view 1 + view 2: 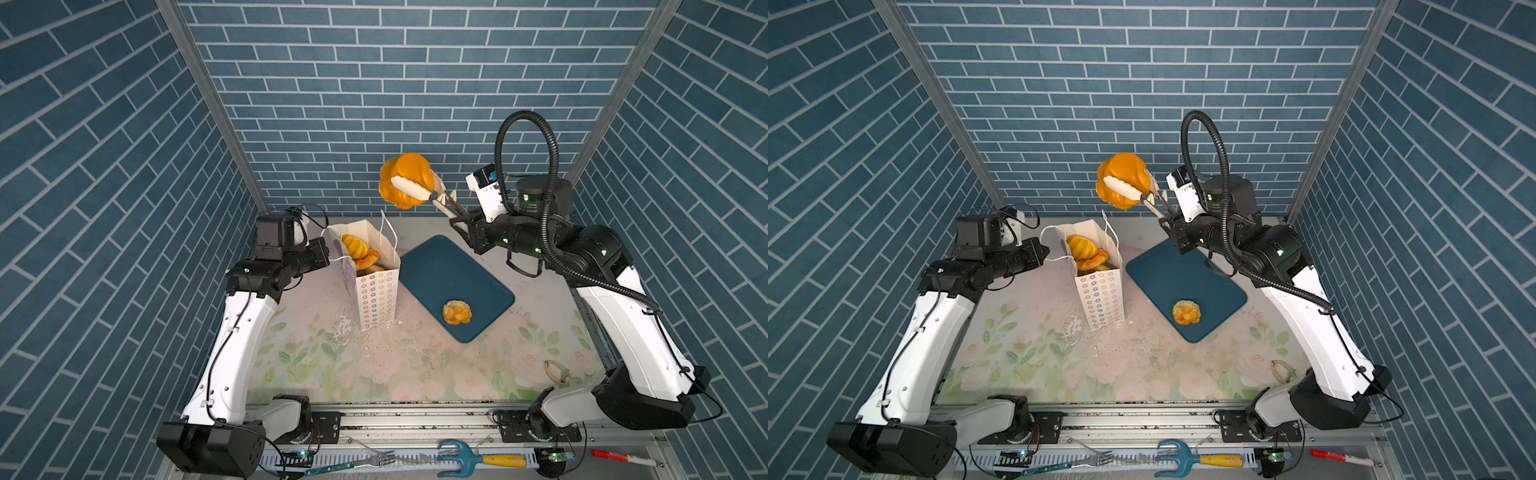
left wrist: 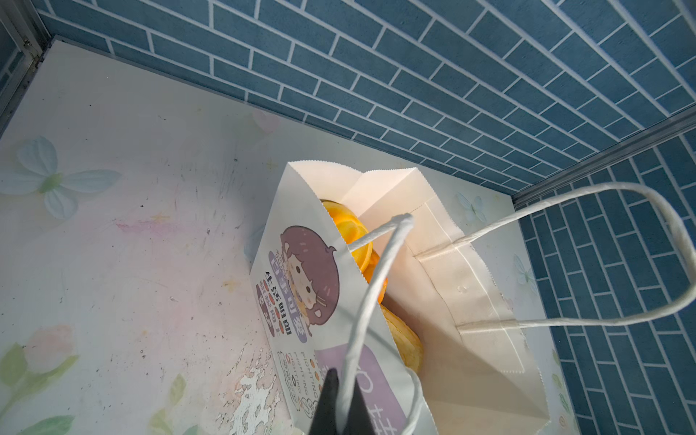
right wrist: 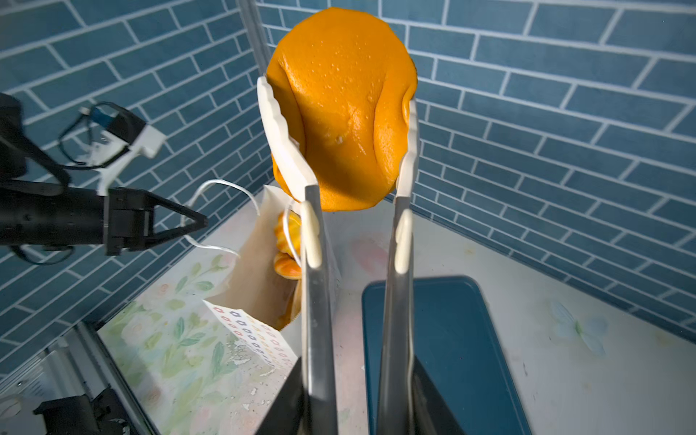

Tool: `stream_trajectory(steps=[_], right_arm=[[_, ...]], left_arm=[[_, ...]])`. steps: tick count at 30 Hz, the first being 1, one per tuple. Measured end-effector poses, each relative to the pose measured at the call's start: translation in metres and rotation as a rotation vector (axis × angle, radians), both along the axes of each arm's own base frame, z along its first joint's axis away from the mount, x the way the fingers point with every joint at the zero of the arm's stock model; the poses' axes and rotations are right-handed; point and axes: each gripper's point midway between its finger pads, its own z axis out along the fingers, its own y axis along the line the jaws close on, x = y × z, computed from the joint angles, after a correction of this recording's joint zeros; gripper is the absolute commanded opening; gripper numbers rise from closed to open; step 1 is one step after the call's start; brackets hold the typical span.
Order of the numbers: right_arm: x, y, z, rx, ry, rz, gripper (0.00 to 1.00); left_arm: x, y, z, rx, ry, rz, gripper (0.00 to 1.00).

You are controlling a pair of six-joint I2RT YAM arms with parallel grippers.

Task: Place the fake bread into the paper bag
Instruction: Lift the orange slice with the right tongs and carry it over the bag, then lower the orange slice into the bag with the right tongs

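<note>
My right gripper point(image 1: 460, 219) squeezes the tongs point(image 1: 419, 192) shut on the round cake point(image 1: 405, 179), held high. The paper bag point(image 1: 376, 299) mouth lies below and left, and my left gripper point(image 2: 335, 408) pinches its cord handle point(image 2: 376, 286).

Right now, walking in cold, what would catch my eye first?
A big glossy orange bread pinched in white tongs, held high in the air by the right claw. Lower down stands a white paper bag with pastries inside, the left claw pinching its cord handle.
</note>
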Motion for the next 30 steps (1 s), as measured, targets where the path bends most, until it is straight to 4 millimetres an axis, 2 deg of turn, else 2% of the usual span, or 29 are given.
stream_trajectory(steps=[3,6,10,14,22,24,30], right_arm=[[-0.009,0.02,0.008,0.0,-0.034,0.075,0.31],[-0.016,0.038,0.005,-0.012,-0.035,0.135,0.31],[-0.025,0.06,-0.01,-0.046,-0.012,0.207,0.31],[-0.033,0.074,-0.033,-0.097,0.036,0.245,0.31],[-0.037,0.073,-0.104,-0.239,0.167,0.223,0.31],[-0.037,0.071,-0.111,-0.254,0.185,0.211,0.31],[-0.04,0.056,-0.112,-0.285,0.195,0.16,0.31]], left_arm=[[-0.002,0.0,0.002,-0.002,-0.007,0.002,0.0],[-0.004,0.001,0.005,-0.003,-0.017,0.002,0.0],[-0.008,0.001,0.01,-0.004,-0.032,0.002,0.0],[-0.009,0.002,0.012,-0.001,-0.04,0.007,0.0],[-0.013,0.002,0.011,0.001,-0.031,0.007,0.0],[-0.014,0.003,0.01,0.002,-0.027,0.007,0.0],[-0.014,0.002,0.01,0.004,-0.027,0.005,0.0]])
